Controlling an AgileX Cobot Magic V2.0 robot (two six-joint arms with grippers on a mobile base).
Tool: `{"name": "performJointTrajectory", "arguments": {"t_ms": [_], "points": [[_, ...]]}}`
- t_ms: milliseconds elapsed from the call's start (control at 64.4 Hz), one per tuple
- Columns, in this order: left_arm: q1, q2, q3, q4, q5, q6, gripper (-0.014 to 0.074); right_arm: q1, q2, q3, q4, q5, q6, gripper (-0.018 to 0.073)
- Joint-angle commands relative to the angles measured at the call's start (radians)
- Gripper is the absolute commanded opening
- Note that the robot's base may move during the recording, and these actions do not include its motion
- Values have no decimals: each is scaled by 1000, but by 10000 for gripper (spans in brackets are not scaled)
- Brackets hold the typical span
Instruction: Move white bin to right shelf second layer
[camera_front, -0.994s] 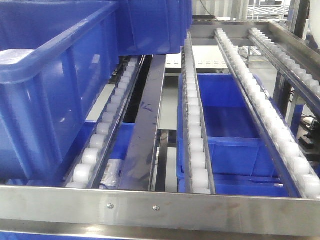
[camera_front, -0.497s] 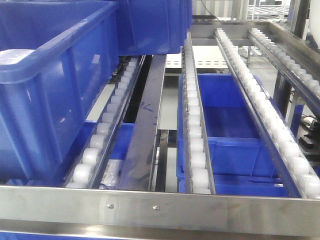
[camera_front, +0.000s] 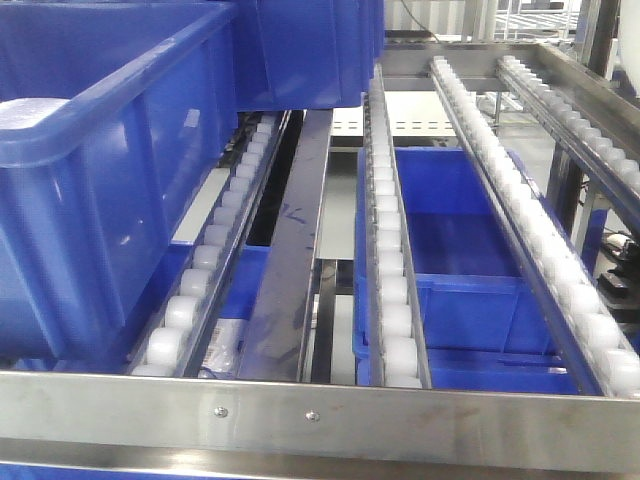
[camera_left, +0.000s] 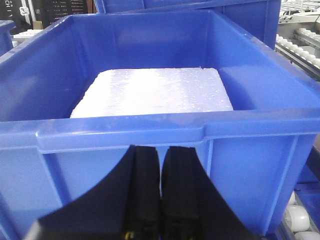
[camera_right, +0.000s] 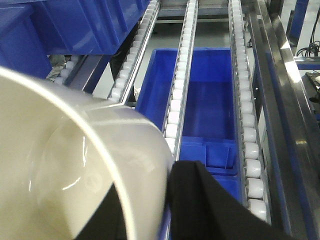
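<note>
The white bin (camera_right: 75, 165), glossy and cream-white, fills the lower left of the right wrist view. My right gripper (camera_right: 154, 172) is shut on its wall, one black finger inside and one finger (camera_right: 200, 200) outside. The bin hangs above the roller tracks (camera_right: 175, 100) of the right shelf second layer (camera_front: 385, 250), whose flat steel front rail (camera_front: 320, 405) crosses the front view. No gripper and only a sliver of the bin appear in the front view. My left gripper (camera_left: 161, 150) is shut on nothing, just in front of a blue crate (camera_left: 125, 132).
That crate holds a white foam slab (camera_left: 155, 92). A large blue crate (camera_front: 90, 170) sits on the left rollers, with another behind it. Beneath the right tracks lies a lower blue crate (camera_front: 450, 290). A steel side rail (camera_right: 280, 100) runs along the right.
</note>
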Motion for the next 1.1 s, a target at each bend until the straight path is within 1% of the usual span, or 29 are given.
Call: {"name": "performJointTrajectory", "arguments": {"t_ms": [0, 233, 373, 497, 714, 854, 1087], "points": [[-4, -14, 37, -5, -85, -4, 85, -6, 11, -31, -3, -121, -4, 57], [-4, -14, 37, -5, -85, -4, 85, -5, 14, -31, -3, -130, -4, 57], [-4, -14, 37, -5, -85, -4, 85, -5, 73, -39, 1, -114, -4, 57], [-4, -14, 37, -5, -85, -4, 85, -5, 197, -73, 9, -106, -4, 57], [-4, -14, 37, -5, -85, -4, 85, -5, 432, -206, 45, -106, -4, 57], [-4, -14, 37, -5, -85, -4, 85, -2, 606, -305, 46, -108, -4, 57], [-4, -14, 37, -5, -85, -4, 85, -1, 844, -420, 46, -107, -4, 57]]}}
